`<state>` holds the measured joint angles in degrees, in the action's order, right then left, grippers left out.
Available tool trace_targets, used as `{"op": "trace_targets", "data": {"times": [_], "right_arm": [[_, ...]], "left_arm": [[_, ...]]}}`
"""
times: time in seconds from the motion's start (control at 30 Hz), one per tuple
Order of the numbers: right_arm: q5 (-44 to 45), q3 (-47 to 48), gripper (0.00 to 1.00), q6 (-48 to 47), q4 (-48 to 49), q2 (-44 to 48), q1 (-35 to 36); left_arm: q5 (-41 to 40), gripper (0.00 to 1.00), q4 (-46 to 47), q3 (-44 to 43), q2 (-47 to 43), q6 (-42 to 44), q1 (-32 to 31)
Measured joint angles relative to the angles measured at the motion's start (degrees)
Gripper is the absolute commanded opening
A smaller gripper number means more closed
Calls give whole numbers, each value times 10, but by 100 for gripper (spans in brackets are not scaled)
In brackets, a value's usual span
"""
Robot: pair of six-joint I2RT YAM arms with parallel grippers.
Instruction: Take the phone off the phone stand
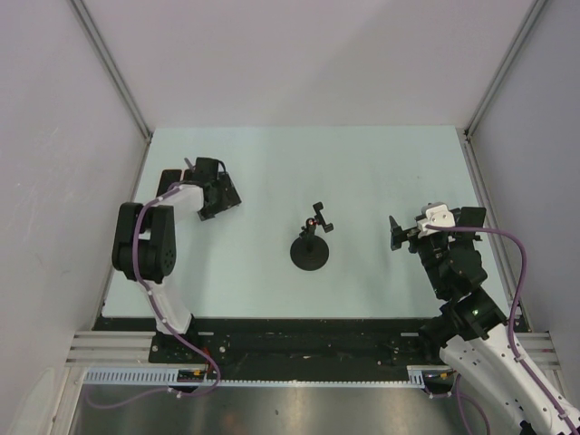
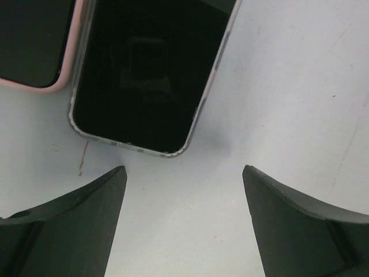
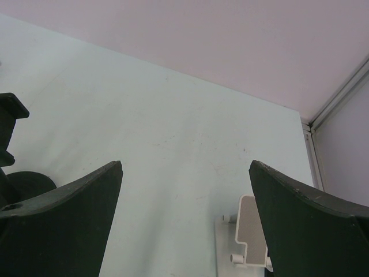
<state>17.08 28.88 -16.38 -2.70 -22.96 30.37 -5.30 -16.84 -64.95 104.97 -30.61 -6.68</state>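
Phone (image 2: 150, 75) lies flat before the spread left hand (image 2: 183, 170), while right hand (image 3: 184, 164) hangs spread, empty.

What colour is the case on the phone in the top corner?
The case is pink, around a dark screen. The left wrist view shows it best.

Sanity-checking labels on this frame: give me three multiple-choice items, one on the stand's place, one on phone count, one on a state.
1. Where is the black round-based phone stand?
A. middle of the pale table
B. far right corner
C. against the left wall

2. How many phones lie flat in the left wrist view?
A. one
B. two
C. three

3. The stand's clamp is:
A. gripping a phone
B. empty
C. tipped onto the table

Answers: A, the top view shows it upright at the centre; B, a pink-cased phone lies beside a silver-edged phone; B, no phone sits in the clamp.
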Motion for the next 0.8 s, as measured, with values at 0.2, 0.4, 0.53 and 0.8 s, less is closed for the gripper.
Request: {"op": "trace_targets", "data": {"times": [0.2, 0.4, 0.53, 0.8], "right_arm": [[0, 0, 97, 0, 0, 0, 0], [0, 0, 97, 0, 0, 0, 0], [0, 0, 97, 0, 0, 0, 0], [-4, 0, 97, 0, 0, -2, 0]], "left_arm": [[0, 87, 9, -19, 19, 0, 3], [1, 87, 9, -39, 35, 0, 7], [1, 87, 9, -54, 46, 0, 11], [10, 89, 9, -64, 53, 0, 14]]}}
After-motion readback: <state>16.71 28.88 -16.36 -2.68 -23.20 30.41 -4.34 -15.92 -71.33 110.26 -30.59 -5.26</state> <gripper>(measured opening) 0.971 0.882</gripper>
